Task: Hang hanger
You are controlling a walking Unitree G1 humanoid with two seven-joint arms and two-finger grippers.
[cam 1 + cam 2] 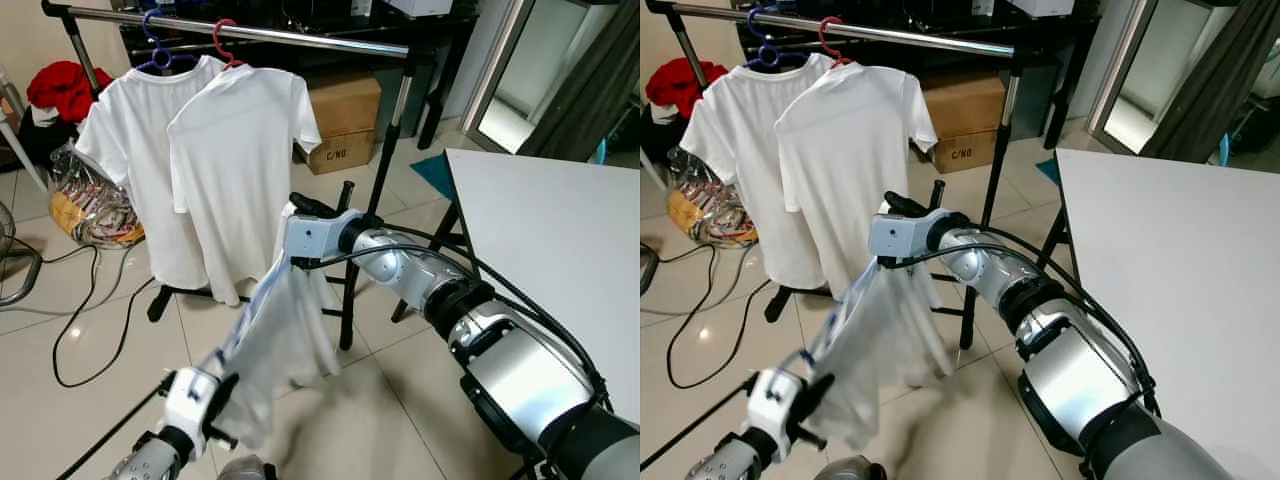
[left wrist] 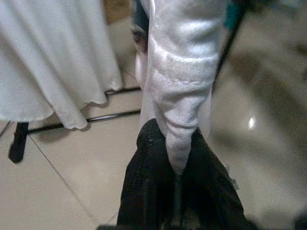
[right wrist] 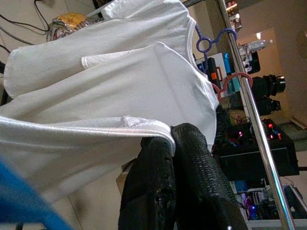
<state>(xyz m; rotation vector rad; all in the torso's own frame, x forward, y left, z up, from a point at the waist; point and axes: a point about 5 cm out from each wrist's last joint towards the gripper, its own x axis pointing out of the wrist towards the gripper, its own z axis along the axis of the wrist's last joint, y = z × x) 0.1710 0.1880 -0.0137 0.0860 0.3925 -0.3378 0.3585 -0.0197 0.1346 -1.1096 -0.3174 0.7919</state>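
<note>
Already two white shirts (image 1: 215,150) hang on the rail (image 1: 250,32); my right gripper (image 1: 300,208) and left gripper (image 1: 222,392), both clamped shut, stretch a third shirt (image 1: 280,340) below it.

the held shirt (image 1: 285,340) shows its own blue hanger, and its lower hem blurs near the left hand (image 1: 215,400).

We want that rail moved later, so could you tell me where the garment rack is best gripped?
Probably the bare right end of the chrome rail, just inside the black upright. The two hung shirts and their hangers crowd the rail's left part. Come from the front, fingers above and below the thin horizontal bar.
</note>
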